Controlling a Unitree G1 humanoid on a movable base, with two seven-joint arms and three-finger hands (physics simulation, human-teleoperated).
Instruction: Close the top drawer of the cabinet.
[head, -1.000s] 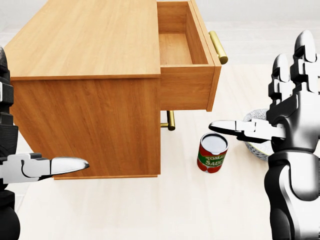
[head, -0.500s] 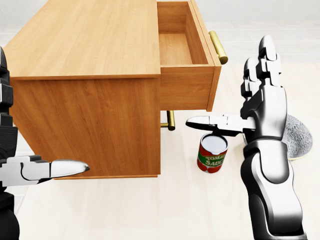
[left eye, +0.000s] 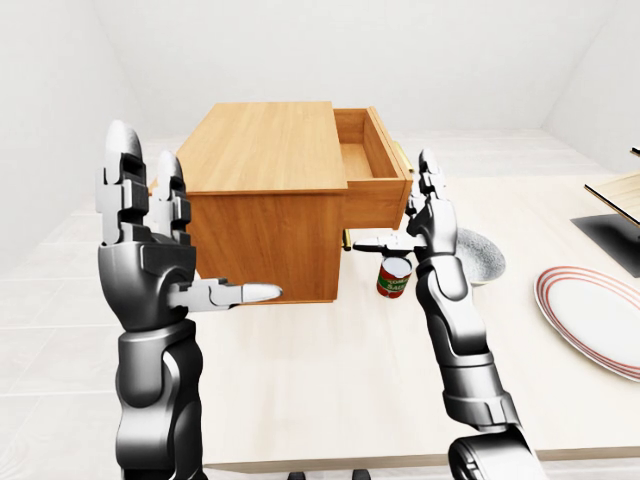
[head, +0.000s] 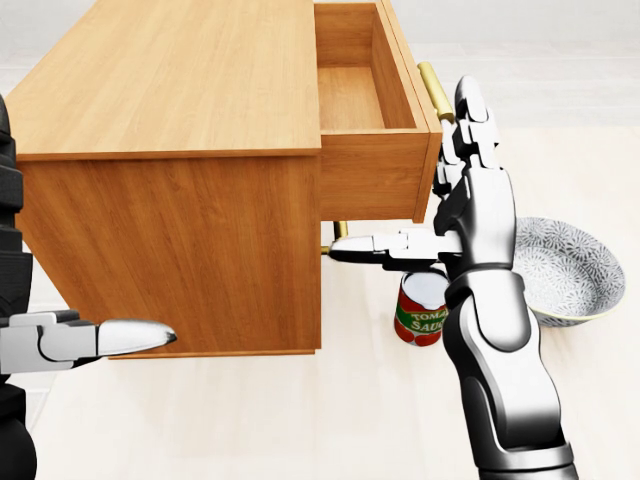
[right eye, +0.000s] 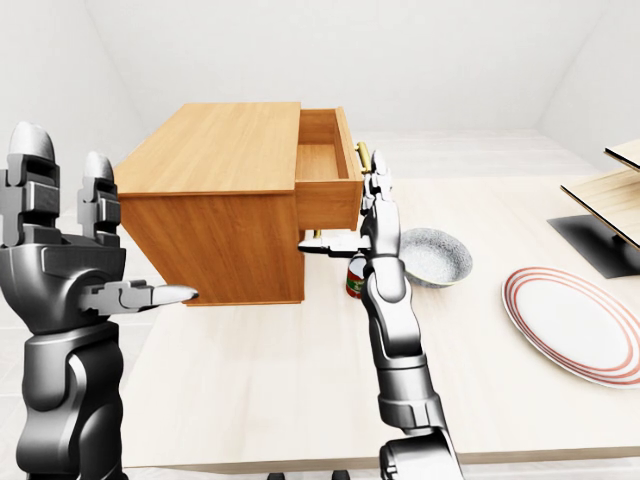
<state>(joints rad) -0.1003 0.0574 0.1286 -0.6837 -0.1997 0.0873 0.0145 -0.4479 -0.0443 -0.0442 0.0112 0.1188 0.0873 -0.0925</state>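
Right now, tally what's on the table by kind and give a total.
Cabinet: 1
Can: 1
Bowl: 1
Plate: 1
Total: 4, not counting the object cut off at the right edge of the eye views.

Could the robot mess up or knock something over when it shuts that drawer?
Maybe. The right hand is open beside the drawer, its thumb under the drawer's edge, so it could get pinched or push crookedly. The can stands just below that hand and might be tipped if the arm drops. The bowl sits close to the right and could get bumped too.
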